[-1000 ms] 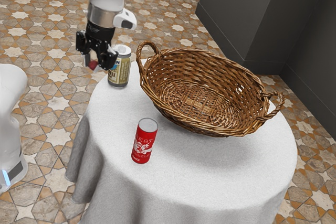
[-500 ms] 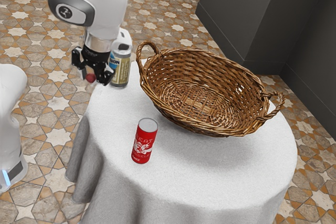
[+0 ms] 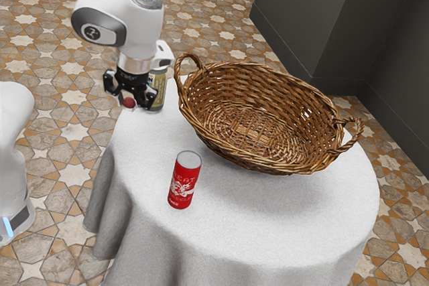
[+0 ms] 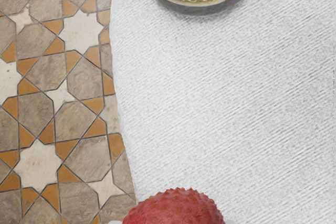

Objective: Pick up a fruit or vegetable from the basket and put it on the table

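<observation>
My claw (image 3: pixel 129 101) held the bumpy red fruit (image 4: pixel 176 208) between its two fingers, outside the basket (image 3: pixel 251 132) and near the rim of the desk (image 3: pixel 268 212). Setting it down well called for easing inward, clear of the jar (image 3: pixel 158 90), lowering until the fruit touched, then opening slowly, since something so round could roll.

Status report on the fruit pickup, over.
Gripper shut on red, bumpy fruit. Fruit near edge of table, release still to come. Labelled can close by, possible snag.
</observation>
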`<action>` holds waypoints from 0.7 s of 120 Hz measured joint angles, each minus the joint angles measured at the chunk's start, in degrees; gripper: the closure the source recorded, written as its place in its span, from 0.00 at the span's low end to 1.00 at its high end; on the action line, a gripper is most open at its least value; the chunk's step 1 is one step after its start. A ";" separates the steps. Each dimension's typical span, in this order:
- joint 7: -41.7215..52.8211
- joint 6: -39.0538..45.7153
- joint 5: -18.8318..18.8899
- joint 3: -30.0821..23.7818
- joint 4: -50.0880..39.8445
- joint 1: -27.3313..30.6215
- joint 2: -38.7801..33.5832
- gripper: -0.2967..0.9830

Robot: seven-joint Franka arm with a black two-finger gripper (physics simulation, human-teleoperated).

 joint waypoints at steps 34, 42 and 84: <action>-1.96 8.69 2.79 3.97 -0.96 -0.34 1.55 0.63; -2.29 9.86 3.02 4.59 -1.08 -0.42 1.79 0.63; -3.48 12.83 3.36 5.35 -1.25 -0.45 2.36 0.63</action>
